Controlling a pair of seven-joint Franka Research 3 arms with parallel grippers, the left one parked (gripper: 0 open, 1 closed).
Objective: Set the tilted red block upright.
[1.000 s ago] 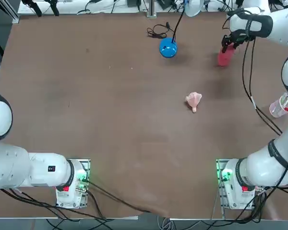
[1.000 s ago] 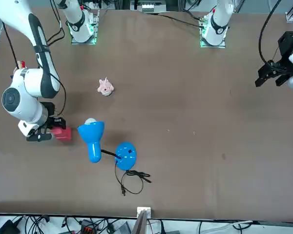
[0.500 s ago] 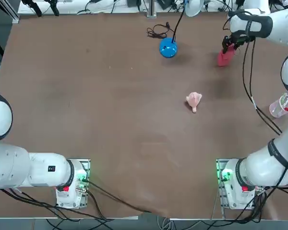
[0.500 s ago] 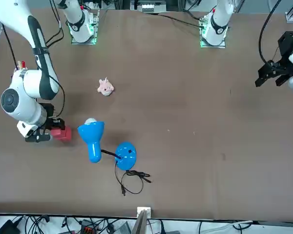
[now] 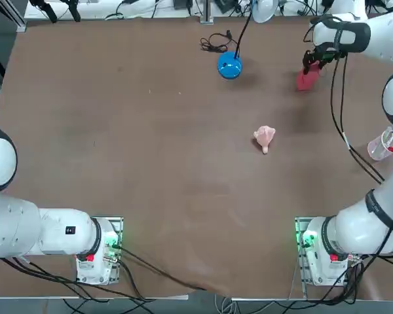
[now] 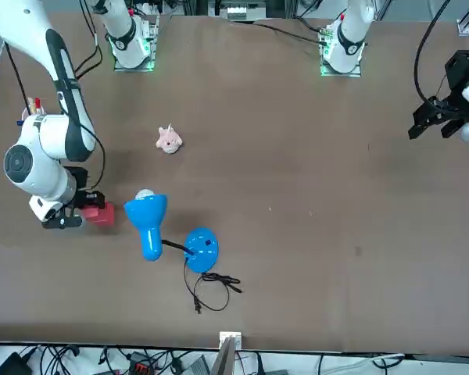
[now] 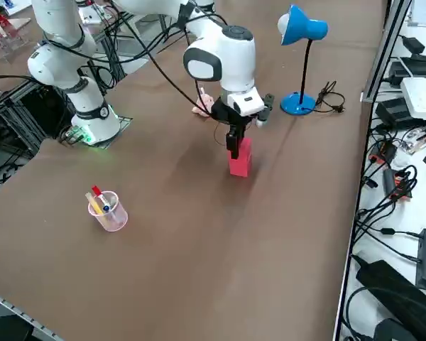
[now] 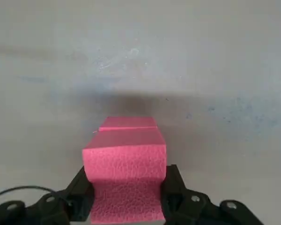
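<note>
The red block (image 7: 240,159) stands at the far right of the table, its lower end on or just above the brown surface. My right gripper (image 7: 233,141) is shut on its upper part. From overhead the red block (image 5: 306,78) shows just below the gripper (image 5: 312,64). From across the table the red block (image 6: 100,213) sticks out beside the gripper (image 6: 76,211). Up close the red block (image 8: 125,161) sits squeezed between the two dark fingers (image 8: 79,192), and my right gripper (image 8: 125,197) holds it near its top end.
A blue desk lamp (image 5: 229,65) with its cord stands left of the block. A pale pink lumpy object (image 5: 264,137) lies nearer mid-table. A clear cup (image 5: 384,146) with pens sits at the right edge.
The gripper and the red block have stayed in place. The grip has not changed.
</note>
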